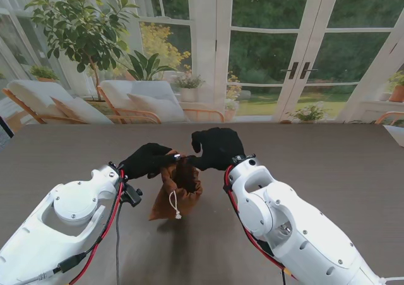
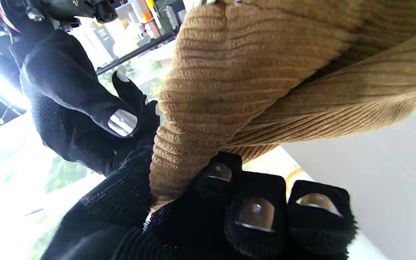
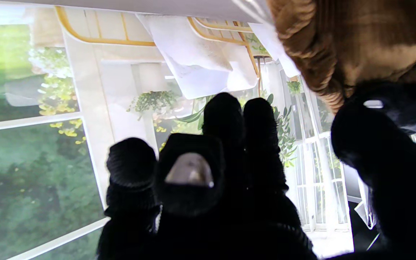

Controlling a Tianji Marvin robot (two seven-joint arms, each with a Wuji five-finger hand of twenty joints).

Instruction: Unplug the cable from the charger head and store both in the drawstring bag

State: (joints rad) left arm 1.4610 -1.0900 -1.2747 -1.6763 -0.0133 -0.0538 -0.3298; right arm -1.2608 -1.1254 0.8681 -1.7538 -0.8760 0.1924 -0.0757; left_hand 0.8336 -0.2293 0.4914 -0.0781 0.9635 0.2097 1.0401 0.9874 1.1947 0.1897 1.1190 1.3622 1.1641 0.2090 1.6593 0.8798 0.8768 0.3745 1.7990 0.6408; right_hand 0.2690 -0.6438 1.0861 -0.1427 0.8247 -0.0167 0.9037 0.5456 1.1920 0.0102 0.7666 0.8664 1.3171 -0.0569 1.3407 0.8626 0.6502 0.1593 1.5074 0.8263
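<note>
A tan corduroy drawstring bag (image 1: 172,200) hangs just above the table between my two hands, its dark mouth turned up and its white cord (image 1: 173,206) dangling. My left hand (image 1: 148,160) is shut on the bag's rim. In the left wrist view its fingers (image 2: 255,213) pinch the ribbed cloth of the bag (image 2: 258,79). My right hand (image 1: 218,147) is at the opposite side of the mouth. Its four fingers (image 3: 193,173) are loosely curled on nothing, and its thumb (image 3: 377,159) lies against the rim of the bag (image 3: 352,39). No charger head or charger cable shows in any view.
The dark wooden table (image 1: 328,165) stretches wide on both sides of the bag. Beyond its far edge are glass doors, lounge chairs (image 1: 145,102) and potted plants (image 1: 76,26). Red and black cables (image 1: 113,215) run along my left forearm.
</note>
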